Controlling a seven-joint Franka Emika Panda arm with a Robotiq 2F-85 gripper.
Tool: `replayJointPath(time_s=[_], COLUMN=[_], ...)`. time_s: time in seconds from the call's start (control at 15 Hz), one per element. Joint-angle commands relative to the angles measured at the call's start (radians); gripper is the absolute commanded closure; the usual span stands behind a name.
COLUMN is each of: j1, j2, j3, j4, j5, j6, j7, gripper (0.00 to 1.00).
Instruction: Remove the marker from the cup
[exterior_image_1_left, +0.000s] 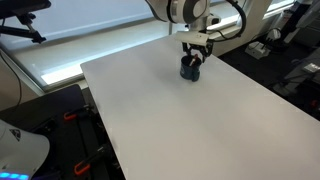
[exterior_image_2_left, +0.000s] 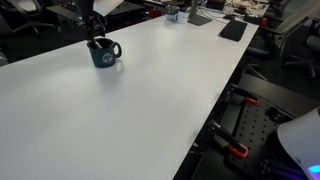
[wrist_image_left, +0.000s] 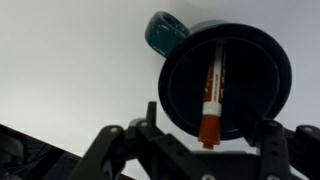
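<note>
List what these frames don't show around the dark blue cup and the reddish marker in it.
- Reddish-brown stick marker: clear only in the wrist view. In both exterior views it is too small, masked by the gripper and cup wall.
- Dark blue cylindrical cup: rim partly covered by the gripper in both exterior views.
- Marker's lower end: lost in the dark cup interior, wrist view.
- Finger-to-marker contact: cannot tell in any view.

Open table (exterior_image_2_left: 150, 110) surrounds the cup (exterior_image_2_left: 103, 55), and inside its mouth room lies on both sides of the marker (wrist_image_left: 212, 95).
</note>
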Motion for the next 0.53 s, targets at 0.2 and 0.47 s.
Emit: replayJointPath(time_s=[0.2,0.47], j1=[0.004,0.013], j2=[-0.004,-0.032], j3=[-0.004,-0.011], j4=[-0.01,-0.022], j5=[0.015,0.015], j6=[0.023,0.021], j7=[0.005,0.032], gripper=[0.16,0.0])
